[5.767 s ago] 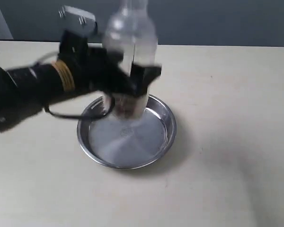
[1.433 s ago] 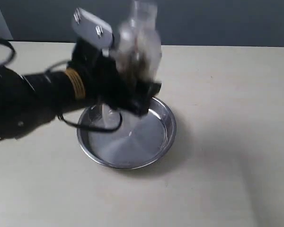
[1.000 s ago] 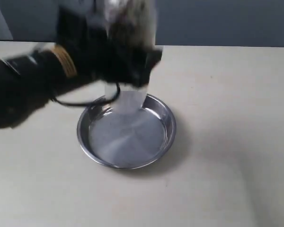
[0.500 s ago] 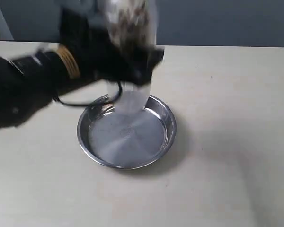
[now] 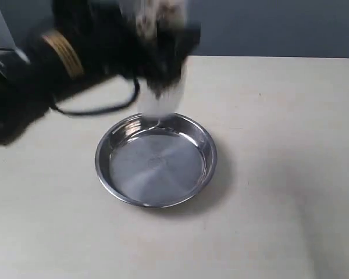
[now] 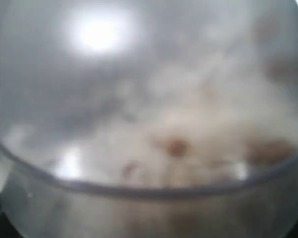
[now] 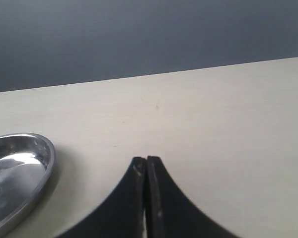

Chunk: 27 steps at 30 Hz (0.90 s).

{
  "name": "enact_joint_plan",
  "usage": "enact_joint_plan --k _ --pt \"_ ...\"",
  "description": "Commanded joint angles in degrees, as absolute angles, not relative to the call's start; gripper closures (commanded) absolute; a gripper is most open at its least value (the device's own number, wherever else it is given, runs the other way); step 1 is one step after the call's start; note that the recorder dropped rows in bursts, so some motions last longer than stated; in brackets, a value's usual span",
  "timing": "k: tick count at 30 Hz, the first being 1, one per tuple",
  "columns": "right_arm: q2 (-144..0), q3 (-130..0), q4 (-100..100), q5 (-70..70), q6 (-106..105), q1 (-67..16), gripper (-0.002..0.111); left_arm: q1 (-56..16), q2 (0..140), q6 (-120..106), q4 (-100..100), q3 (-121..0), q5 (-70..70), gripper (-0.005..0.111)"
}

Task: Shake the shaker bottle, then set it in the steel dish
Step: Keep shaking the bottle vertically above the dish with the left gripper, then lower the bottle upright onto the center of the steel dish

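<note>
The shaker bottle [image 5: 163, 104] is a clear, motion-blurred shape in the air above the far rim of the steel dish [image 5: 157, 174]. Brown granules show near its upper part, and its top runs out of the exterior view. My left gripper [image 5: 163, 55] is shut on the bottle's middle, the black arm reaching in from the left. In the left wrist view the bottle [image 6: 149, 124] fills the frame, with granules blurred inside, and hides the fingers. My right gripper [image 7: 146, 159] is shut on nothing, well above the table, off to the right of the dish.
The pale tabletop [image 5: 279, 145] stretches to the right of the dish and in front of it. A dark grey wall [image 5: 267, 26] stands behind the table. A black cable [image 5: 99, 109] loops under the left arm near the dish's far side.
The left arm has swung up and back with the bottle still in its grip. The bottle's base now hangs higher above the dish's far rim. The dish has not moved.
</note>
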<state>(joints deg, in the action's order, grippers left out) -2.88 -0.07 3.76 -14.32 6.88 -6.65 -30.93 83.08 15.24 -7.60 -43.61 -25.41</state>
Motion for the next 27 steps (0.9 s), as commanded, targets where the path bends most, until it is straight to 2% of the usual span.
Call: enact_joint_plan --k 1,4,7,11,14,18,20,23,25,27 --pt "-3.1 0.0 3.72 -13.52 6.68 -6.83 0.109 -31.13 86.21 26.79 -9.72 -40.34 -28.18 0.106" --pt "-3.1 0.0 3.72 -13.52 6.68 -6.83 0.109 -31.5 78.52 28.73 -21.49 -45.39 -33.49 0.106" --pt "-3.1 0.0 3.72 -13.52 6.68 -6.83 0.109 -31.5 73.86 21.71 -20.36 -49.74 -28.4 0.106" --pt "-3.1 0.0 3.72 -13.63 6.68 -6.83 0.109 -31.5 79.7 19.35 -17.07 -43.89 -19.23 0.106" --pt "-3.1 0.0 3.72 -13.63 6.68 -6.83 0.109 -31.5 85.03 19.73 -11.74 -38.87 -24.92 0.106" --pt "-3.1 0.0 3.72 -13.63 6.68 -6.83 0.109 -31.55 79.13 21.74 -14.05 -41.76 -37.37 0.106" --pt "-3.1 0.0 3.72 -13.63 6.68 -6.83 0.109 -31.55 75.1 17.92 -14.05 -45.96 -34.25 0.106" --pt "-3.1 0.0 3.72 -13.63 6.68 -6.83 0.109 -31.55 73.85 14.01 -12.02 -48.25 -22.26 0.106" --pt "-3.1 0.0 3.72 -13.63 6.68 -6.83 0.109 -31.31 77.54 13.37 -11.98 -44.62 -18.39 0.106" --pt "-3.1 0.0 3.72 -13.63 6.68 -6.83 0.109 -30.45 83.38 13.69 -7.64 -39.66 -22.17 0.106"
